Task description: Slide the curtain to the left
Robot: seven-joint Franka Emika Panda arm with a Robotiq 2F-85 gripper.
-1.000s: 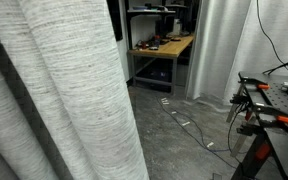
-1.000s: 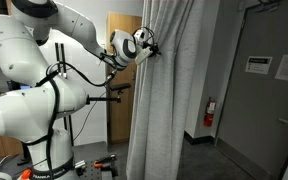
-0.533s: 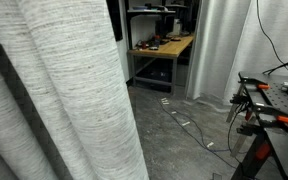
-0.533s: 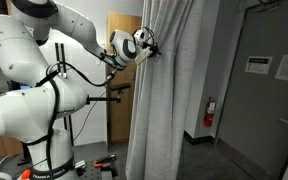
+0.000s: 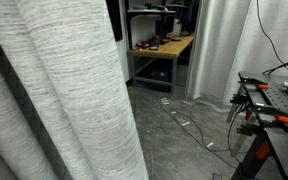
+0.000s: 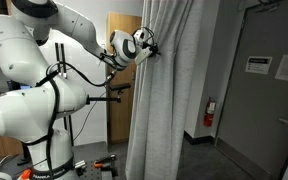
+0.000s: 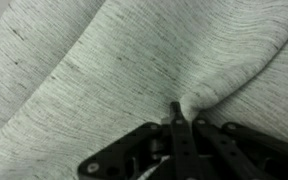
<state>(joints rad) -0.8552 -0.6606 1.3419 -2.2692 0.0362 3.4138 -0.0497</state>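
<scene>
The white arm [image 6: 84, 28] reaches up and sideways, wrist level, its jaws pinched tight on the curtain [image 7: 104, 70].

The curtain [image 6: 179, 100] blocks everything ahead of the tool [image 6: 151, 46] — free floor [image 6: 206, 162] lies towards the grey door [image 6: 269, 110].

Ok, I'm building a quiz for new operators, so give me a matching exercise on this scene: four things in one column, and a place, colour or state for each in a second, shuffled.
1 tool
2 curtain
3 fire extinguisher
4 workbench

a red, on the wall
b wood-topped, cluttered, in the background
c shut on a fabric fold
d light grey, hanging in deep folds

Pairs: 1-c, 2-d, 3-a, 4-b
</scene>
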